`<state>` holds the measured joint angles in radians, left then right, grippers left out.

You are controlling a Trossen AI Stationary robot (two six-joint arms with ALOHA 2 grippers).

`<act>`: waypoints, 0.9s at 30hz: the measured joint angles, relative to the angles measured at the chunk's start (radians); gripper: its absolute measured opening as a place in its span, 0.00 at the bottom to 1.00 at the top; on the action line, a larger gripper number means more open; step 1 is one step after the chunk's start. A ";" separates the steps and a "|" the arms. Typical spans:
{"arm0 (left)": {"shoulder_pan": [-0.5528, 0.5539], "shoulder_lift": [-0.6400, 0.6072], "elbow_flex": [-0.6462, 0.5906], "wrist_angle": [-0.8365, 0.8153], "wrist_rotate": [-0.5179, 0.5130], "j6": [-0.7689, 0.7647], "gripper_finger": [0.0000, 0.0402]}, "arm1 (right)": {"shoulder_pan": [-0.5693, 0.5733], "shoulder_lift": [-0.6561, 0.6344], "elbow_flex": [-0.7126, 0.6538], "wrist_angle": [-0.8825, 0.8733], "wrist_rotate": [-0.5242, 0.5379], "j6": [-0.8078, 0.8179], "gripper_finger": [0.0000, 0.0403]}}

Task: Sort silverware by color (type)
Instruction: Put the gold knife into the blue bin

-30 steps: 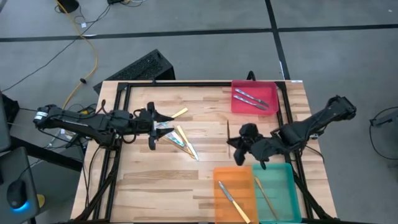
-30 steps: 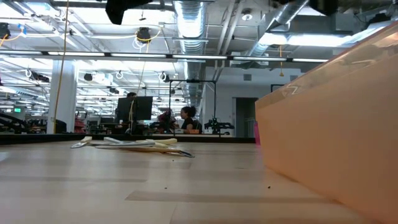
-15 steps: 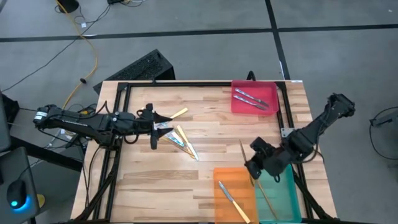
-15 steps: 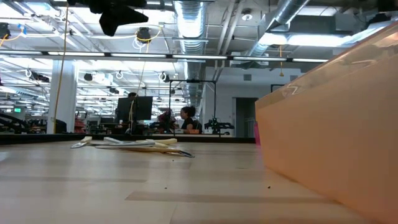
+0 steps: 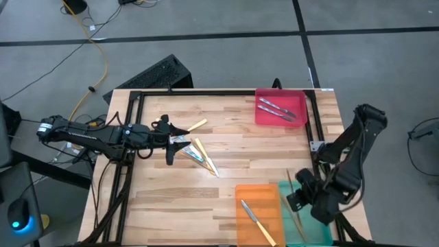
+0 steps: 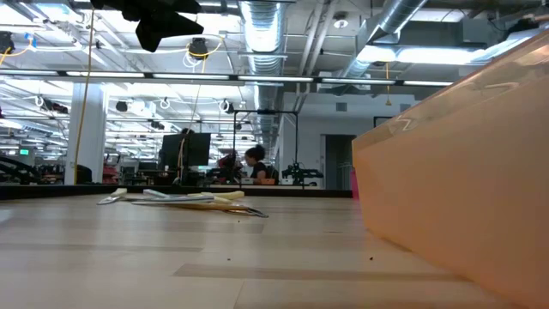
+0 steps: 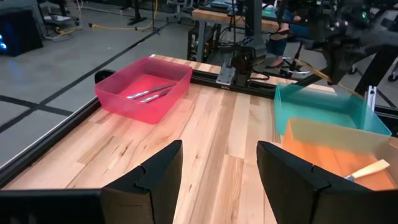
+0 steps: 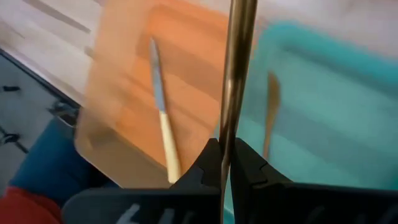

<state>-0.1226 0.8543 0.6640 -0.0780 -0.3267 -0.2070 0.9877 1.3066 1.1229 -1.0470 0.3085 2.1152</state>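
Loose silverware [image 5: 197, 152] lies in a pile left of the table's middle, also seen in the low view [image 6: 180, 197]; one yellow handle [image 5: 199, 124] lies just beyond it. My left gripper [image 5: 174, 140] stands open at the pile's left end, above it, its fingers [image 7: 155, 177] empty. My right gripper [image 5: 296, 197] hangs over the teal tray [image 5: 310, 218], shut on a tan wooden utensil [image 5: 290, 180]. Another wooden utensil [image 8: 268, 106] lies in that tray. A yellow-handled knife [image 5: 257, 219] lies in the orange tray [image 5: 248, 195]. Two silver pieces [image 5: 278, 108] lie in the red tray [image 5: 260, 116]. My right gripper pinches the wooden utensil near its middle [image 8: 225, 138] between its two fingers. The fingers slant down from the table's right side, and the utensil runs on past their tips [image 8: 239, 56]. It is lifted clear, above the teal tray's edge beside the orange tray.
The orange and teal trays stand side by side at the near right edge, the red tray at the far right. A black frame rail [image 5: 206, 92] runs around the tabletop. Bare wood [image 5: 178, 199] lies between the pile and the trays.
My right gripper has swung from the table's middle right toward the near right corner and sunk a little, rolling and tipping downward, with the wooden utensil still in its fingers; it now hangs over the teal tray.
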 joint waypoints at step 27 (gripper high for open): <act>0.000 0.000 0.000 0.001 -0.055 0.000 0.47 | 0.036 0.307 0.001 -0.007 -0.337 -0.082 0.04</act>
<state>-0.1226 0.8543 0.6640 -0.0768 -0.3813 -0.2070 1.0241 1.6133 1.1236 -1.0537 -0.0280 2.0331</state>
